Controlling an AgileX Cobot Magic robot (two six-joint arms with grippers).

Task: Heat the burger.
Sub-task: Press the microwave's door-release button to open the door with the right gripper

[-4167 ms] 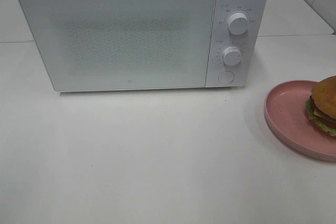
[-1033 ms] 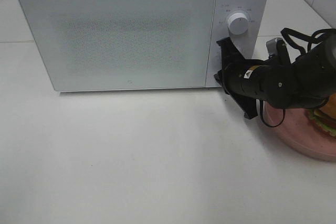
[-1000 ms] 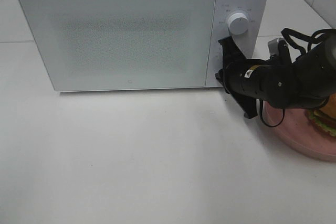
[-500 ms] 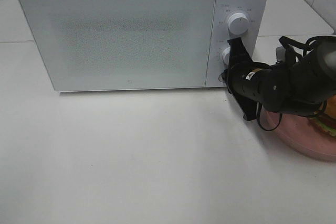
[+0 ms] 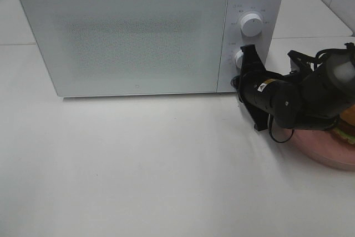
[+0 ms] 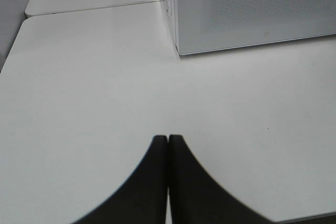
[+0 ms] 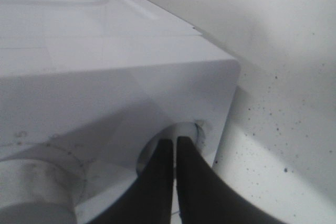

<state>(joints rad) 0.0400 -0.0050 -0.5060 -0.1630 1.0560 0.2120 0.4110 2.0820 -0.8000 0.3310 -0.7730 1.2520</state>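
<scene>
Sitting bun-up on pink plate [image 5: 326,154], burger [image 5: 348,126] mostly hidden behind R arm [image 5: 302,99].

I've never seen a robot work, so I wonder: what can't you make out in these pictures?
- The burger: high view, mostly hidden by the right arm and cut off by the picture's edge.
- The microwave's round button: right wrist view, largely hidden behind the shut right gripper; contact unclear.
- The dial markings: high view, too small to read.

We see a glossy black, round-bodied right arm [image 5: 299,101] with a small yellow label [image 5: 259,85] and looping black cables [image 5: 302,58]; left gripper [image 6: 167,140] and right gripper [image 7: 174,142] have black, curved, tapering fingers.
</scene>
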